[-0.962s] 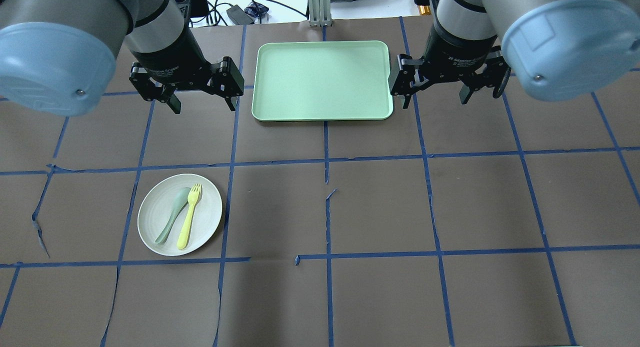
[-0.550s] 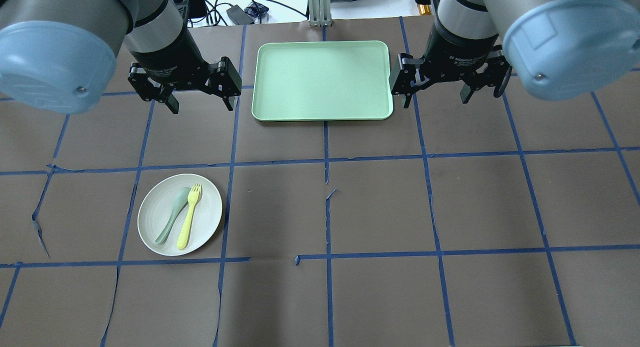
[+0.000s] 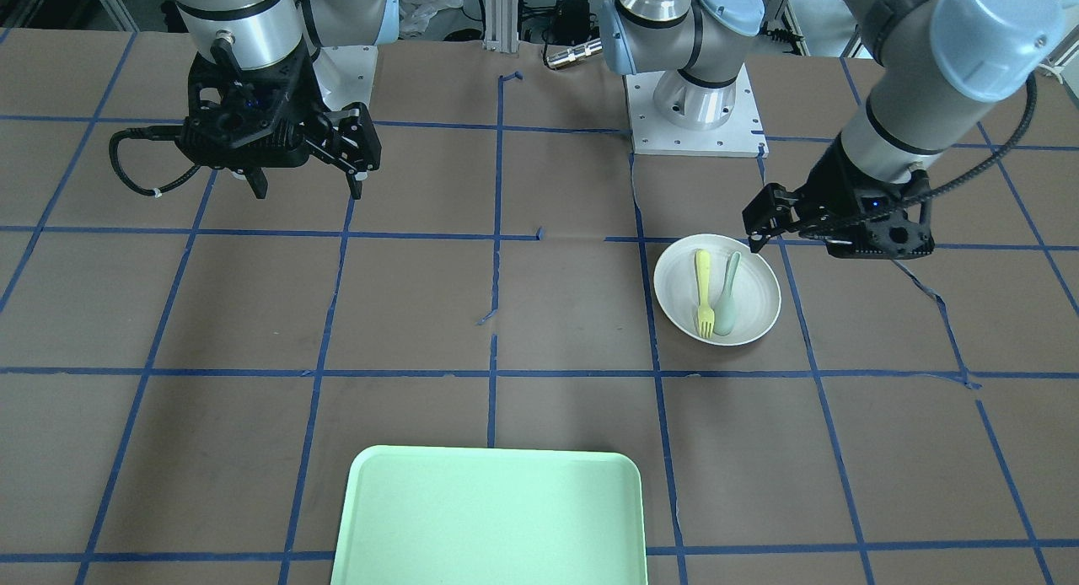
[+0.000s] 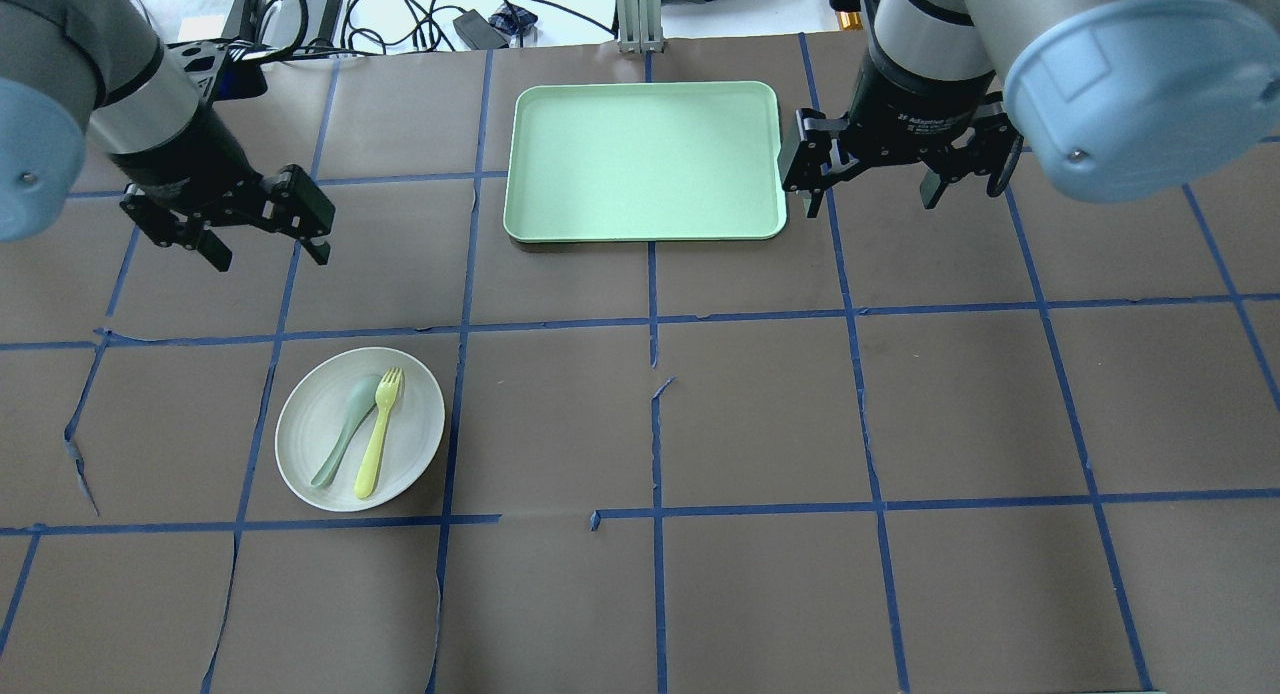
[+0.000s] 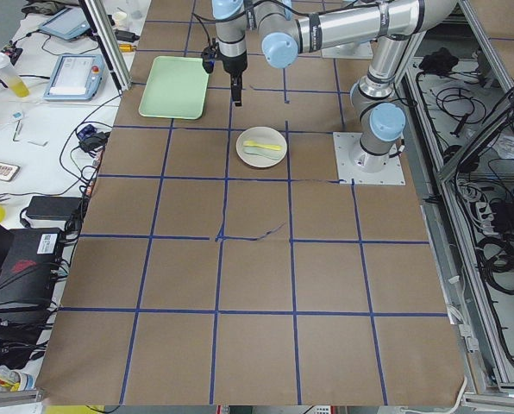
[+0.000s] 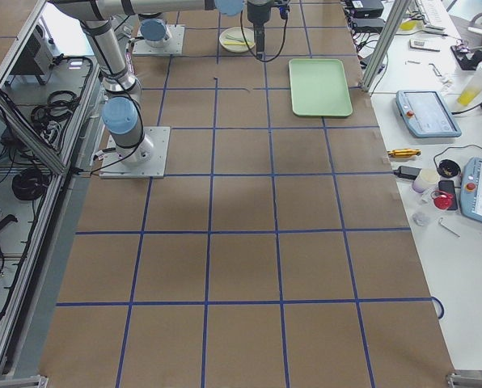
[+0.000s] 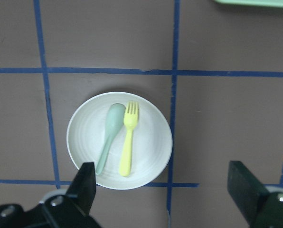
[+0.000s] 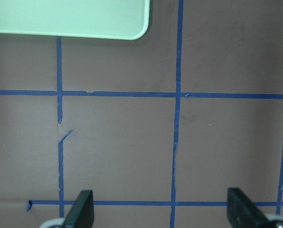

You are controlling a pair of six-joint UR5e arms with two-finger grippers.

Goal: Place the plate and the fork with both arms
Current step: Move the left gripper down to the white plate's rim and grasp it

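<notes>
The off-white plate (image 4: 412, 424) lies on the brown table at the front left, with the yellow fork (image 4: 376, 436) and a pale grey-green spoon (image 4: 345, 429) lying side by side in it. My left gripper (image 4: 270, 257) is open and empty, hovering above the table behind and to the left of the plate. In the left wrist view the plate (image 7: 148, 156), fork (image 7: 127, 140) and spoon (image 7: 110, 135) lie just ahead of the open fingers (image 7: 87, 185). My right gripper (image 4: 868, 204) is open and empty, beside the tray's right edge.
A mint-green rectangular tray (image 4: 645, 159) lies empty at the back centre of the table; its corner shows in the right wrist view (image 8: 84, 19). Blue tape lines grid the brown table cover. Cables and devices lie beyond the back edge.
My left arm has swung left and a little forward, away from the tray and closer to the plate. The right arm, plate, fork and spoon have not moved.
</notes>
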